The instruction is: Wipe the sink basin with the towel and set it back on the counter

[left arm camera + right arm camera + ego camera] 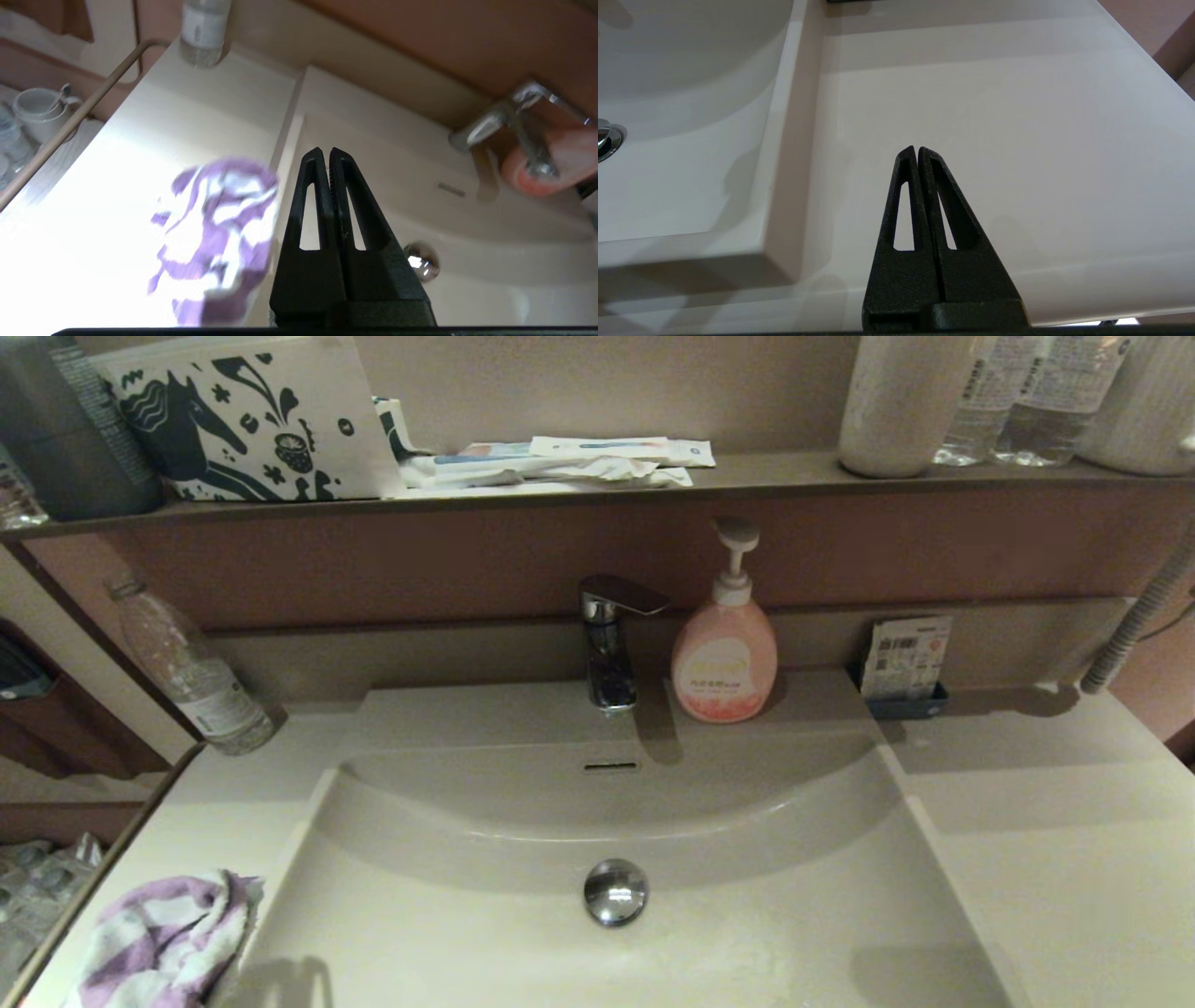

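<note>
The purple and white striped towel (159, 938) lies crumpled on the counter (224, 784) at the basin's front left corner; the left wrist view shows the towel (215, 233) too. The sink basin (523, 933) is bare, with its chrome drain plug (615, 892) in the middle and the overflow slot (611, 766) on the back wall. My left gripper (325, 151) hangs shut and empty above the basin's left rim, just beside the towel. My right gripper (917, 150) is shut with nothing in it, over the counter (994, 116) right of the basin. Neither gripper shows in the head view.
A chrome faucet (611, 644) and a pink soap bottle (724, 653) stand behind the basin. A clear water bottle (191, 672) leans at the back left. A small card holder (904, 663) sits at the back right. The brown shelf (747, 476) above carries bottles, packets and a patterned pouch (247, 420).
</note>
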